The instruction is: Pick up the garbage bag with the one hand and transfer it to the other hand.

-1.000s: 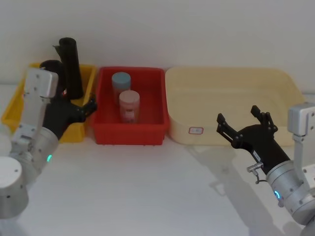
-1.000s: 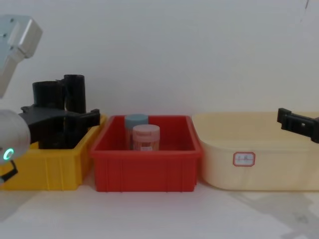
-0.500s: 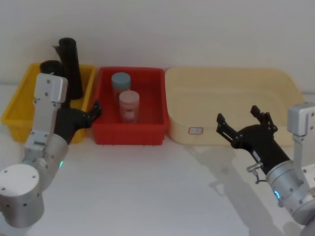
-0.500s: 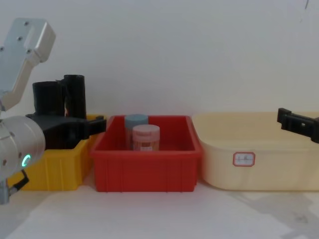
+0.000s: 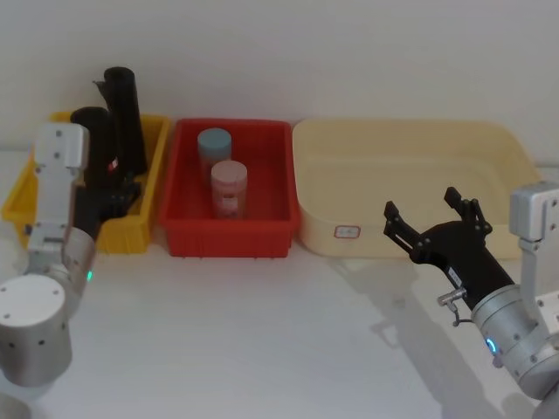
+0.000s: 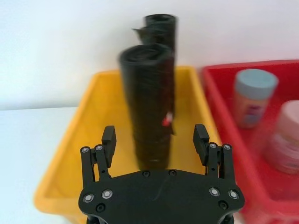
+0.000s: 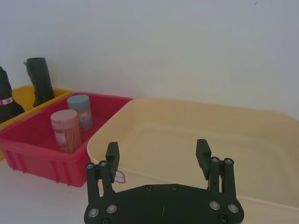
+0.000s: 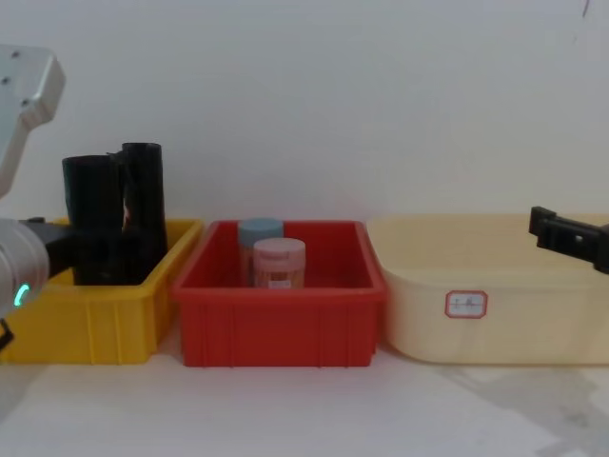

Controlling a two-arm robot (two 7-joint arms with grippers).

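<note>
Three containers line the far side of the table: a yellow bin at left, a red bin in the middle holding a blue-lidded jar and a pink jar, and a beige tub at right. In the yellow bin, a slim roll stands just behind and right of the garbage bag; whether they touch cannot be told. The garbage bag stands upright, with its label on its right side. Left gripper: at the yellow bin's near side, fingers apart, bag centred between them with a gap on each side. Right gripper: fingers apart, parked at the tub's near rim.
</note>
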